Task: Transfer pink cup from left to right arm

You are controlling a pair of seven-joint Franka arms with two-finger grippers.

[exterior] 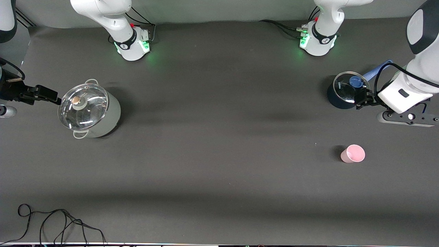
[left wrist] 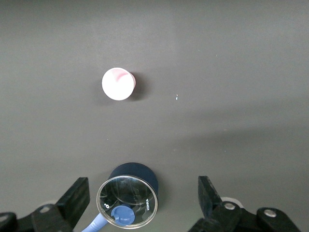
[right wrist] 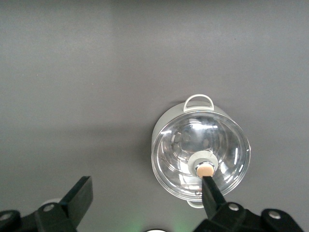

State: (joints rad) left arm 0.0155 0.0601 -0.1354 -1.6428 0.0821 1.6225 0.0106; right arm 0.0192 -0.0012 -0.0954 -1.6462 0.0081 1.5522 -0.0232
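The pink cup (exterior: 353,153) stands upright on the dark table toward the left arm's end, nearer to the front camera than the dark blue pot. It also shows in the left wrist view (left wrist: 118,83), free of any gripper. My left gripper (exterior: 363,98) is open and empty, up in the air over the dark blue pot (left wrist: 143,192), well apart from the cup. My right gripper (exterior: 51,97) is open and empty, up in the air beside the silver pot at the right arm's end (right wrist: 145,193).
A dark blue pot (exterior: 344,91) with a glass lid and pale blue handle stands near the left gripper (left wrist: 133,193). A silver pot (exterior: 89,109) with a glass lid stands toward the right arm's end (right wrist: 200,154). A black cable (exterior: 58,223) lies near the table's front edge.
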